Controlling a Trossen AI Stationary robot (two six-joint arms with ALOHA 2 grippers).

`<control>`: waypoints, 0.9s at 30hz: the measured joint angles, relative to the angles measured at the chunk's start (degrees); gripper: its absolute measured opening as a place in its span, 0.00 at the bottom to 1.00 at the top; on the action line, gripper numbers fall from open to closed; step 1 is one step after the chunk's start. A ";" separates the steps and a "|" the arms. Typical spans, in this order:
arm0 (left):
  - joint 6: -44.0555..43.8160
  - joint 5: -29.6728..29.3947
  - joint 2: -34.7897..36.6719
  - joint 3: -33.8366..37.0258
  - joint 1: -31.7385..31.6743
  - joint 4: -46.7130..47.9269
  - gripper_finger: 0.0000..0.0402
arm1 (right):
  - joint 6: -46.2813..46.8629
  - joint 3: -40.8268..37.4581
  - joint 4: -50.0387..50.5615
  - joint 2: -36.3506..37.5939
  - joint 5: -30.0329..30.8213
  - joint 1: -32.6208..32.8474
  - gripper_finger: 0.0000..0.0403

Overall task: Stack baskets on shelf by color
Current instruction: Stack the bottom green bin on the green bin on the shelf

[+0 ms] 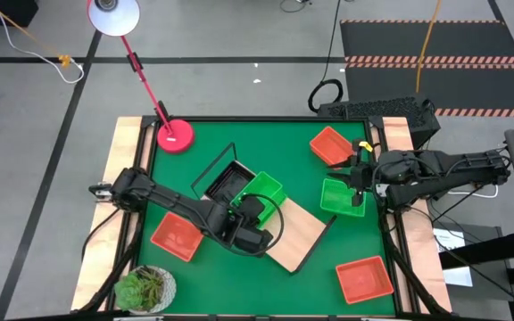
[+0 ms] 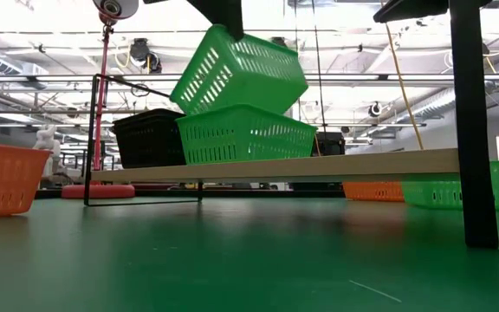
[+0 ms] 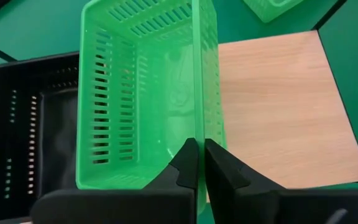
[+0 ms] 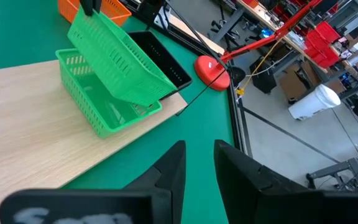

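left gripper (image 3: 197,163) | pinches green basket (image 2: 236,69) rim | tilted, mouth sideways

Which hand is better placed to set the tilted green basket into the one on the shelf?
Left: the left hand already grips the tilted green basket above the shelf's green one.

a tilted basket (image 2: 236,69) hangs over a second basket (image 2: 245,134) on the shelf (image 2: 275,166), a third basket (image 2: 148,137) beside them.
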State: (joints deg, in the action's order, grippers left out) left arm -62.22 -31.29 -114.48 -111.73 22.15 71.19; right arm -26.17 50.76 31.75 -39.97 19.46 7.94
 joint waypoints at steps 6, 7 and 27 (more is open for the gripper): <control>-0.19 1.40 0.00 2.06 0.00 -1.89 0.04 | 0.00 0.00 0.00 0.00 -0.02 0.00 0.20; -0.67 1.88 0.00 2.36 0.00 -2.00 0.04 | 0.00 0.00 0.00 0.00 -0.02 0.00 0.20; -4.35 2.80 0.04 2.68 -0.70 -2.04 0.04 | 0.01 0.00 -0.02 -0.01 -0.07 0.00 0.20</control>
State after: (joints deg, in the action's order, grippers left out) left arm -66.57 -28.49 -114.43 -109.06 21.45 69.14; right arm -26.16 50.76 31.73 -39.98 19.40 7.94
